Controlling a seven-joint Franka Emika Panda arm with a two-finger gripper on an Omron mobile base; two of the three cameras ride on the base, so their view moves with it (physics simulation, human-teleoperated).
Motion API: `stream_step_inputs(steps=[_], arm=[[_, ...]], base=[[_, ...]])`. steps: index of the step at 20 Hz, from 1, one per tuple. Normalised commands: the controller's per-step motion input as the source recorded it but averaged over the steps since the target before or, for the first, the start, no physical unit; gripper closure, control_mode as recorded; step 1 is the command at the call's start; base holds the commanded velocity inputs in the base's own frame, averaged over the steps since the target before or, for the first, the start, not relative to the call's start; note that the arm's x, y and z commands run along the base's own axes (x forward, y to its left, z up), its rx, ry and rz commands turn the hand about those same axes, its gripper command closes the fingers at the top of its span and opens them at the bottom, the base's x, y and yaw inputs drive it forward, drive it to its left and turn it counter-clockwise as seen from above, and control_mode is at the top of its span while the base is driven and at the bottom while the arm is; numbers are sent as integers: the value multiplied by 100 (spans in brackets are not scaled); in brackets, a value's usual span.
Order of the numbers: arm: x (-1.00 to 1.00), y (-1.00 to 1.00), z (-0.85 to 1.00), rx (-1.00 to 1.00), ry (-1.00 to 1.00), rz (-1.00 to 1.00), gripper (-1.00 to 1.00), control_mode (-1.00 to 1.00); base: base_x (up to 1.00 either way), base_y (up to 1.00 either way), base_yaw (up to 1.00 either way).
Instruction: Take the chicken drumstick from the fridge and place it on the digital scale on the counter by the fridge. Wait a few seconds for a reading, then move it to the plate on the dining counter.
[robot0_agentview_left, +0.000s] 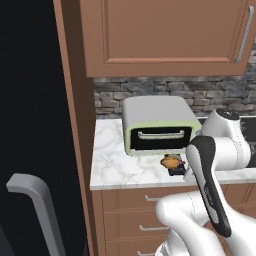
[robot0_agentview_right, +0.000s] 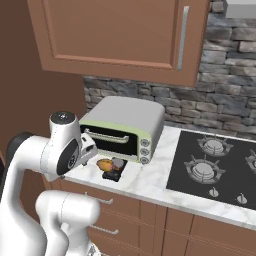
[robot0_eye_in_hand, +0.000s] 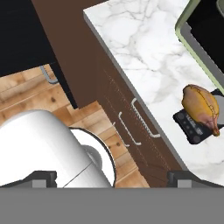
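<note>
Two of the task's stages read as complete: the chicken drumstick (robot0_eye_in_hand: 200, 107) is out of the fridge (robot0_agentview_left: 30, 125) and lies on the digital scale (robot0_eye_in_hand: 192, 124), a small dark slab on the counter (robot0_agentview_left: 112, 160) just in front of the toaster oven (robot0_agentview_left: 157, 125). Judging from this layout, what is left is the pause for a reading, then a fresh grasp and the carry to the plate on the dining counter.

The gripper (robot0_eye_in_hand: 112, 177) holds nothing; its two dark fingertips (robot0_eye_in_hand: 43, 177) stand at their widest spread, one at each lower corner of the hand view, with bare floor and drawer fronts between them. The hand hangs off the counter's front edge, apart from the drumstick, which sits toward the right edge of that view.

Surface: white, grey-veined marble over brown wooden drawers (robot0_agentview_left: 150, 215) with thin metal handles (the scale sits near the front edge, so the meat has little margin on that side). Room: a brown wall cabinet (robot0_agentview_right: 115, 35) hangs above, a grey stone backsplash (robot0_agentview_right: 220, 107) runs behind, and a black gas hob (robot0_agentview_right: 215, 160) occupies the worktop to the right of the oven. The fridge's grey bar handle (robot0_agentview_left: 37, 210) shows at lower left in the left base view, and wood-plank flooring (robot0_eye_in_hand: 26, 94) lies below.
</note>
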Motion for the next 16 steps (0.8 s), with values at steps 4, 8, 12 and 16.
stream_step_inputs(steps=[4,8,12,16], arm=[[0,0,0,0,0,0,-100,-100],[0,0,0,0,0,0,-100,-100],[0,0,0,0,0,0,-100,-100],[0,0,0,0,0,0,-100,-100]], base=[[0,0,0],[0,0,0],[0,0,0],[0,0,0]])
